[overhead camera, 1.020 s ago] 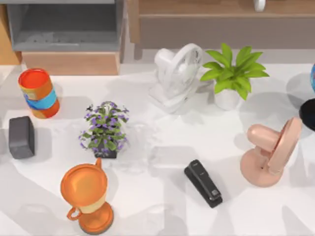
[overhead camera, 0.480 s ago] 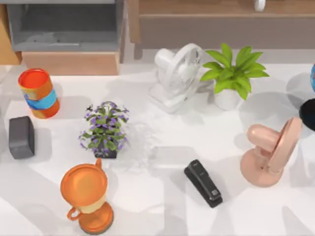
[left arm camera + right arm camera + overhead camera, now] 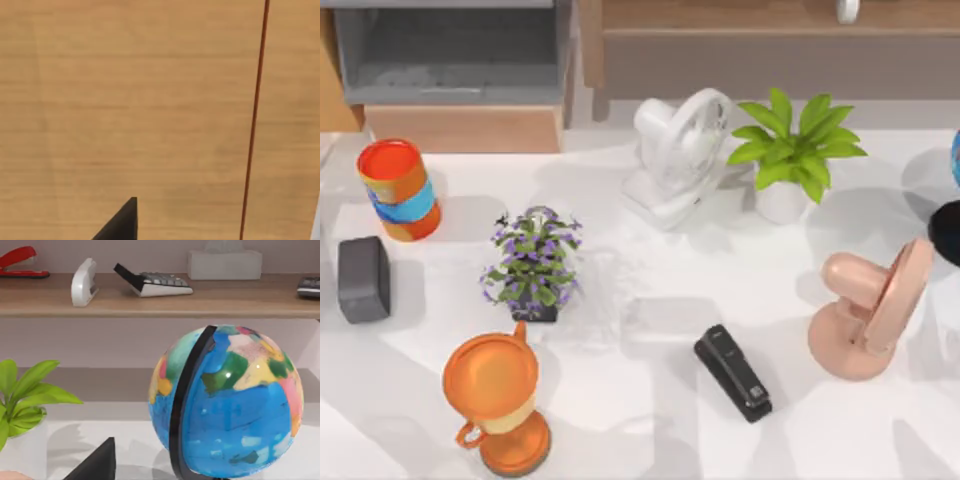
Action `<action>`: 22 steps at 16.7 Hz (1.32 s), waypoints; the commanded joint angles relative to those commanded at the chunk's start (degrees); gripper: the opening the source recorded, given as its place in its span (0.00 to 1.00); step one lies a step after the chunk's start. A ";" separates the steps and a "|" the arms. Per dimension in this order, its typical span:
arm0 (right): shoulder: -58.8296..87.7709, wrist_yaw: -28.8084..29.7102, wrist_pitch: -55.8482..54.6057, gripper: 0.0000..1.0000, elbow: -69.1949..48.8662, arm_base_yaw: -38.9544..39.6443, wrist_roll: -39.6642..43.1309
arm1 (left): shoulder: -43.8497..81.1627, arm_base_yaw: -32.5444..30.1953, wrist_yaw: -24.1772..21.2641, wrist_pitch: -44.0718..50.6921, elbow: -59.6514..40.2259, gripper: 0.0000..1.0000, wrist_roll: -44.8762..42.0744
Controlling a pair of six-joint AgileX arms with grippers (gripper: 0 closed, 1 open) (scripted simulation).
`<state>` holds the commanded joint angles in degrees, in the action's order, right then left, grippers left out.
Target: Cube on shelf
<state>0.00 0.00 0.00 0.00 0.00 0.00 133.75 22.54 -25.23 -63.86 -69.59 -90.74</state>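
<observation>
Left tool (image 3: 120, 227): a dark wedge in the left wrist view, close against a light-brown wood-grain panel (image 3: 130, 100) with a thin red-brown seam. Wide or narrow, cannot tell.

Right tool (image 3: 95, 462): a dark wedge in the right wrist view, low over the white table (image 3: 135, 440). Wide or narrow, cannot tell. Just beside it stands a blue multicoloured globe on a black arc stand (image 3: 225, 400), with a green leafy plant in a white pot (image 3: 25, 400) on its other side. Beyond both runs the long light-brown wooden shelf (image 3: 150, 300), carrying a red stapler (image 3: 20, 262), a white mouse-like item (image 3: 82, 282), a dark-and-white calculator (image 3: 152, 282) and a pale tissue box (image 3: 225, 262).

Top view: the shelf lies along the table's far edge at the right, long axis left to right. A wooden box with a grey interior (image 3: 450, 60) is at far left. On the table are a white fan (image 3: 680, 155), a pink fan (image 3: 870, 310), a black stapler (image 3: 732, 372), a purple flower pot (image 3: 533, 265), an orange trophy cup (image 3: 495, 400), an orange-and-blue can (image 3: 398, 188) and a dark grey rounded block (image 3: 363, 278).

The small puzzle cube's place cannot be told, so its direction from either tool and the nearer arm stay open. My judgement: the right tool, facing the shelf, suits the placing.
</observation>
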 joint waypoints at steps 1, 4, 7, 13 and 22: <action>0.00 0.00 0.00 1.00 0.00 0.00 0.00 | 0.00 0.00 0.00 0.00 0.00 0.62 0.00; 0.00 0.00 0.00 1.00 0.00 0.00 0.00 | 0.00 0.00 0.00 0.00 0.00 0.40 0.00; 0.00 0.00 0.00 1.00 0.00 0.00 0.00 | 0.00 0.00 0.00 0.00 0.00 0.17 0.00; 0.00 0.00 0.00 1.00 0.00 0.00 0.00 | 0.00 0.00 0.00 0.00 0.00 0.00 0.00; 0.00 0.00 0.00 1.00 0.00 0.00 0.00 | -2.11 1.56 -1.26 -2.32 4.08 0.00 0.32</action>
<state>0.00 0.00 0.00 0.00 0.00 0.00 131.63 24.10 -26.49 -66.18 -65.51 -90.42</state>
